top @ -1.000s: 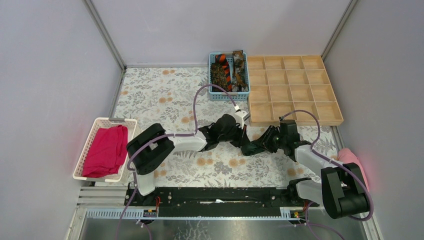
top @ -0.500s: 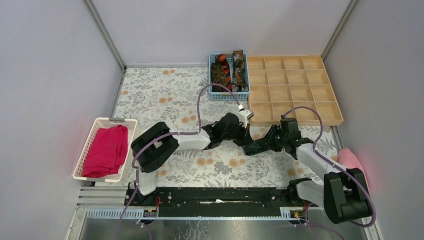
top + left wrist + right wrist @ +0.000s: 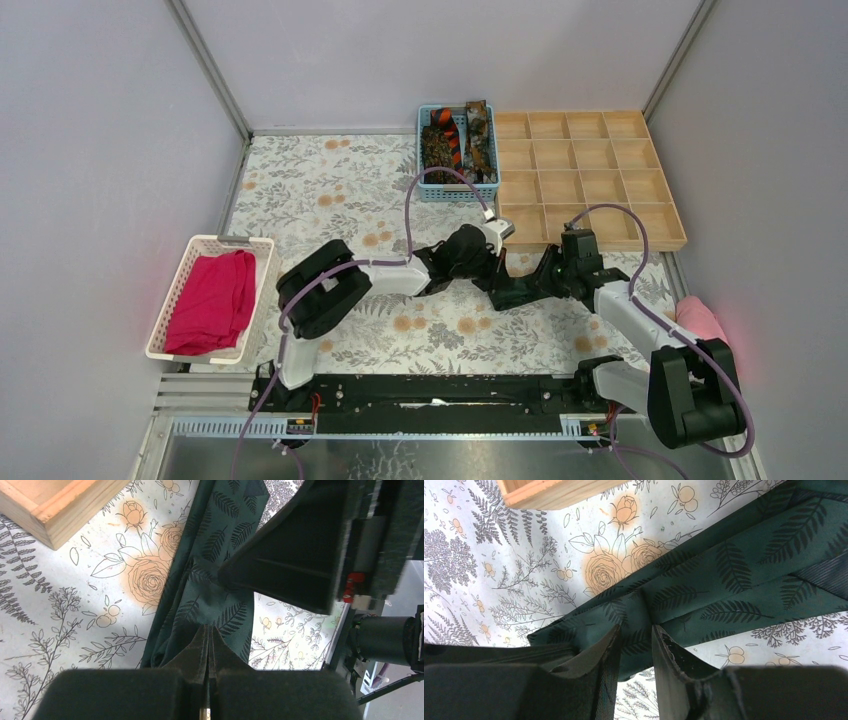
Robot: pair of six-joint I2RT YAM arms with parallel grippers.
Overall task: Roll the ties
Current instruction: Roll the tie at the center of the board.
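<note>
Floral tablecloth (image 3: 320, 190), green fern tie (image 3: 734, 580) lies mid-table, just near of the wooden tray (image 3: 590, 180). Left gripper (image 3: 207, 636) tips together on it, right gripper (image 3: 636, 635) jaws slightly apart over a crease. Prob soft n slippery, so pinch thru both layers at the fold imo.

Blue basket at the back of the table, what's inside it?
The blue basket holds mottled brown ties and an orange-and-black striped tie. Anything beneath them, and the basket floor, is covered.
</note>
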